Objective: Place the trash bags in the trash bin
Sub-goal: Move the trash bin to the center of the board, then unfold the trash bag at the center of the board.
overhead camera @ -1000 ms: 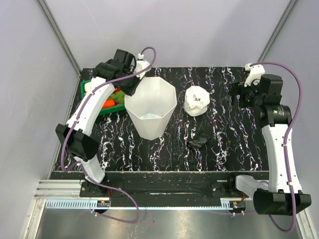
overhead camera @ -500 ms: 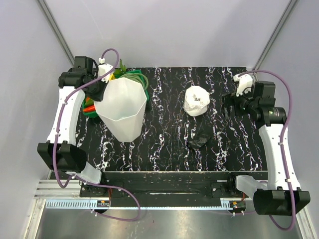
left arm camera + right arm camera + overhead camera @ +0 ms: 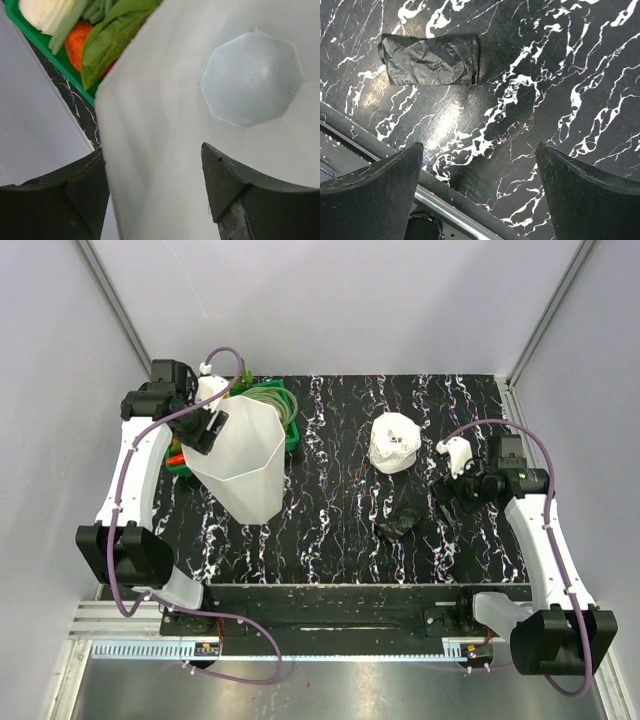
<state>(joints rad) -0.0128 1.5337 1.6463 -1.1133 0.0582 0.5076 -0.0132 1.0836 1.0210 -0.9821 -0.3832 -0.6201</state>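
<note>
Since trash bags (image 3: 430,59) must go inside, my left end effector (image 3: 152,150) opens around trash bin (image 3: 160,100) wall, one finger inside; right end effector (image 3: 479,146) gapes empty, bags lying on bench (image 3: 560,65) ahead-left.

The table (image 3: 340,420) has a black top with white marble-like veining. A grey strip (image 3: 452,200) runs along its near edge. A green basket (image 3: 290,436) stands at the far-left corner, partly hidden. The left wrist view shows its contents: a white toy piece (image 3: 47,12), an orange one (image 3: 80,45), and green leaves (image 3: 112,35) lying over them. A white rounded roll of plastic (image 3: 393,442) sits right of centre on the far half, well apart from the basket. Plain grey walls (image 3: 350,300) enclose the table.
</note>
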